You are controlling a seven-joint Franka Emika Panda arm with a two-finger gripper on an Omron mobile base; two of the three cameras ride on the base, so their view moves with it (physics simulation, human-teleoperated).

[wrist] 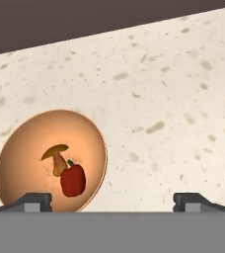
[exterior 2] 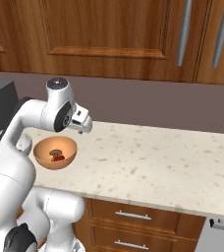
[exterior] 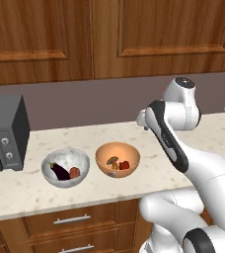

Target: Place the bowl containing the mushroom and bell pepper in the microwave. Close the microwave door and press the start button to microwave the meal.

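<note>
Orange-tan bowl point(exterior: 117, 159) sits on the counter point(exterior: 30, 185), one of two bowls; grey bowl point(exterior: 65, 167) at its 9 o'clock. Right base view: one mushroom point(exterior 2: 55, 153), one pepper point(exterior 2: 60, 158) inside. Hand view: gripper point(wrist: 112, 201) fingers wide apart, empty; mushroom stem points toward 5 o'clock.

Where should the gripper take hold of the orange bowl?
On the rim of the bowl, probably from above, one finger inside the wall and one outside. It sits upright and looks too wide to span. The mushroom and pepper lie at its centre, so the rim is free. The open gripper is beside it.
</note>
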